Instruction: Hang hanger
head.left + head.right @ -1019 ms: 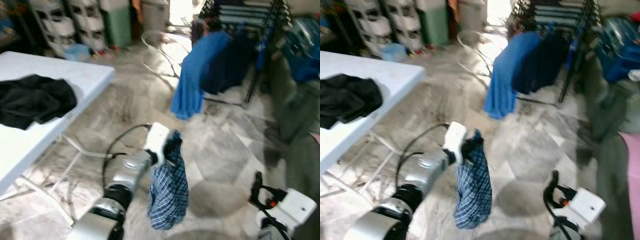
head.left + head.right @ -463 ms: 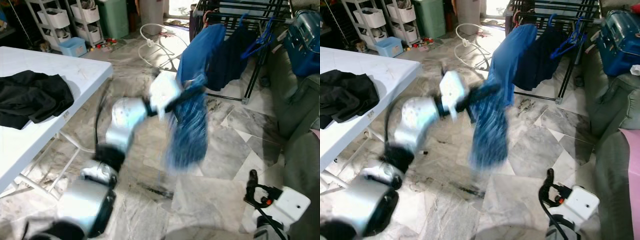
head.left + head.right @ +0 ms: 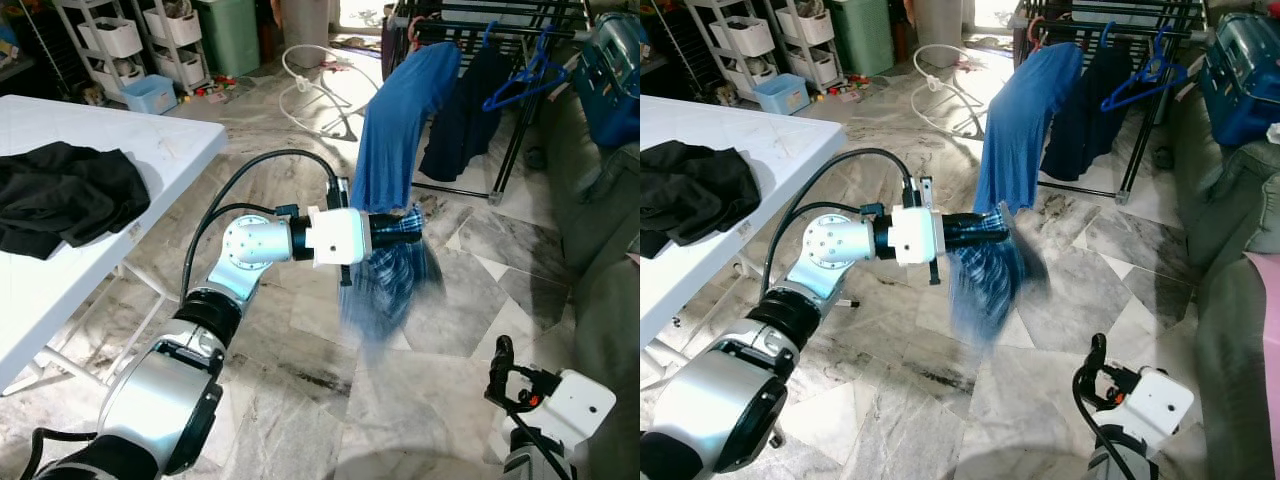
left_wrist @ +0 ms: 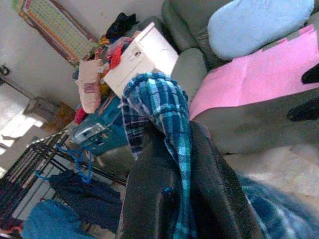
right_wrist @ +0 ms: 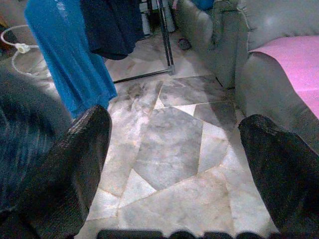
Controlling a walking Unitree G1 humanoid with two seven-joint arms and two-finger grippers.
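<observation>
Blue shirt (image 3: pixel 395 125) hangs just beyond plaid garment (image 3: pixel 392 285).

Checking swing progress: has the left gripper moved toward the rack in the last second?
Yes. The left gripper, shut on the plaid shirt, has risen from just below table-top height and reached forward toward the drying rack, now level with the hanging blue garment.

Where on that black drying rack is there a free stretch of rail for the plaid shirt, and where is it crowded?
The left gripper grips the blue plaid shirt. The black drying rack's front rail looks bare between the dark navy garment and the empty blue hanger. It is crowded at the bright blue shirt.
</observation>
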